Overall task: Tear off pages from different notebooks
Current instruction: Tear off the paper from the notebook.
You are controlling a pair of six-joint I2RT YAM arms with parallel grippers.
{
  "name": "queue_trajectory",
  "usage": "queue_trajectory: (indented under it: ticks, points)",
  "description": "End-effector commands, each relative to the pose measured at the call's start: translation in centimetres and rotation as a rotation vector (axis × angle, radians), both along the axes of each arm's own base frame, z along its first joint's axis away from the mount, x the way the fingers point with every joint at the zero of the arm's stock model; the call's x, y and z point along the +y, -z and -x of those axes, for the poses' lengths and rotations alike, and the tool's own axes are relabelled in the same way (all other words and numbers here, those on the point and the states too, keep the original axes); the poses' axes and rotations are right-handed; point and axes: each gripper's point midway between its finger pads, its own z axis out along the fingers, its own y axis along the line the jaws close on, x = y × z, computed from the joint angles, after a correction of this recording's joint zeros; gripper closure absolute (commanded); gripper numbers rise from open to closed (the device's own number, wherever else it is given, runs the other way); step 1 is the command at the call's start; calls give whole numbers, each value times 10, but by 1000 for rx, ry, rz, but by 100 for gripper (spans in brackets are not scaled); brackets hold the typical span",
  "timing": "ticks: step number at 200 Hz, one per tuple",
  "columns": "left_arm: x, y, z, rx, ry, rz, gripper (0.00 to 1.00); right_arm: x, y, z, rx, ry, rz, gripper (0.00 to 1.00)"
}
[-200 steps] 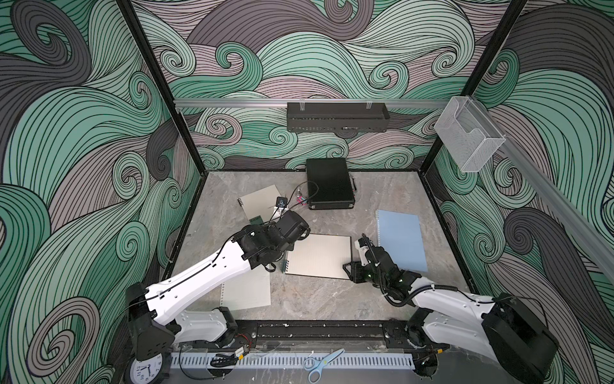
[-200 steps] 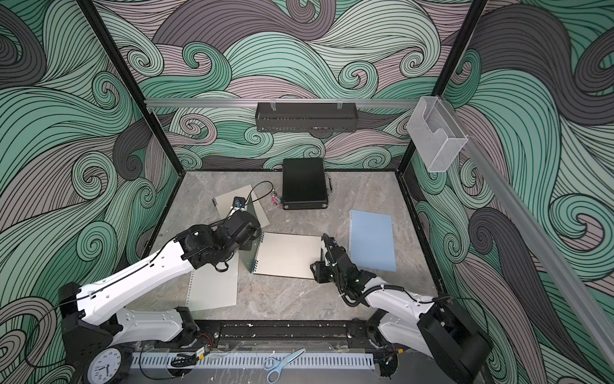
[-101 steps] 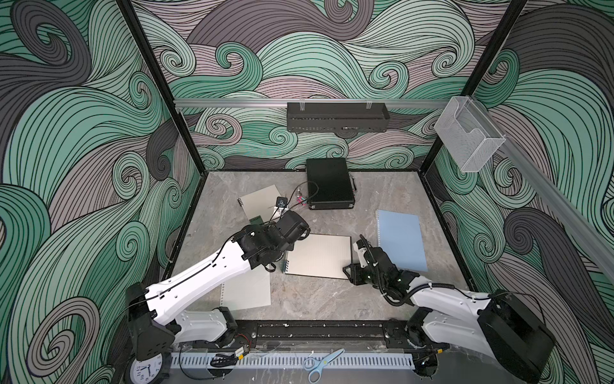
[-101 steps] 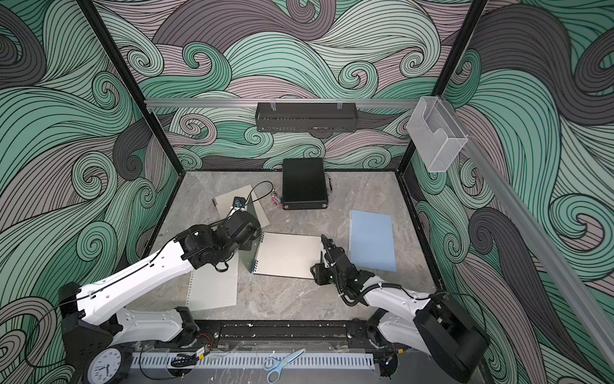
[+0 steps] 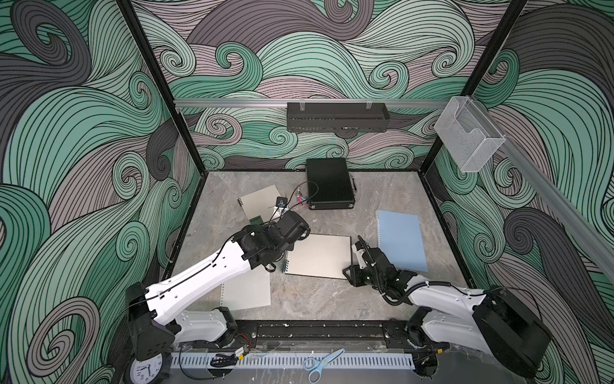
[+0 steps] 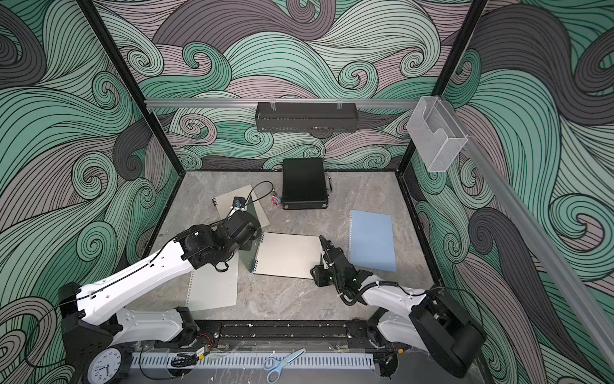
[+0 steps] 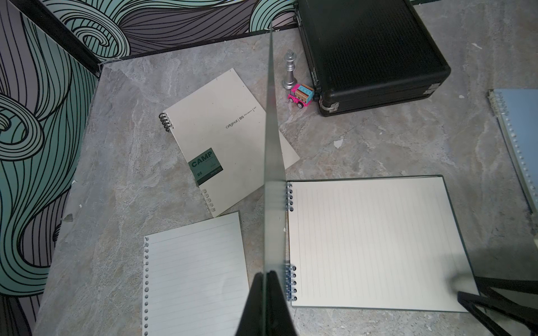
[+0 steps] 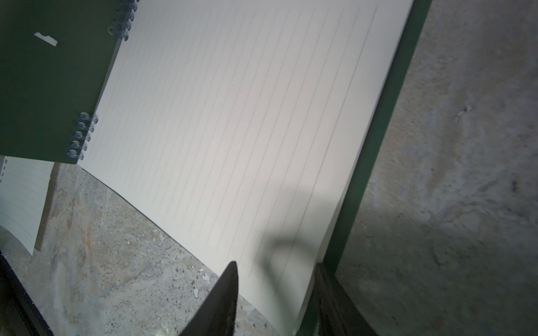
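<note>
Edgewise, notebook cover [image 7: 273,174] within left gripper [image 7: 265,275]

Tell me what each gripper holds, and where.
Left gripper pinches the dark green notebook by its raised cover's free edge. Right gripper is open at a corner of its page, holding nothing.

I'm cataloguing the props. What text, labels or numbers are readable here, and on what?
"CAMP": green label on the beige notebook.
"B5": same label, lower down; its finer print is too small to read.
"Original | B5": on that cover; the print after it is blurred.
Numerals on the clock: too small to read.
</note>
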Motion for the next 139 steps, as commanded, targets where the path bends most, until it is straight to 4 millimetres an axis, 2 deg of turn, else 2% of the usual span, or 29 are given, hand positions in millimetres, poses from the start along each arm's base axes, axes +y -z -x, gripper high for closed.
queue_trajectory:
  ticks: [1,82,139]
  points:
    - [6,-8,-2,-21,-13,-1,100,5,-10,-3,-29,-12,-16,57]
    - [6,-8,-1,-22,-10,0,100,6,-12,-3,-33,-19,-17,57]
    - [6,-9,-1,-23,-10,2,100,1,-14,-4,-48,-1,-1,57]
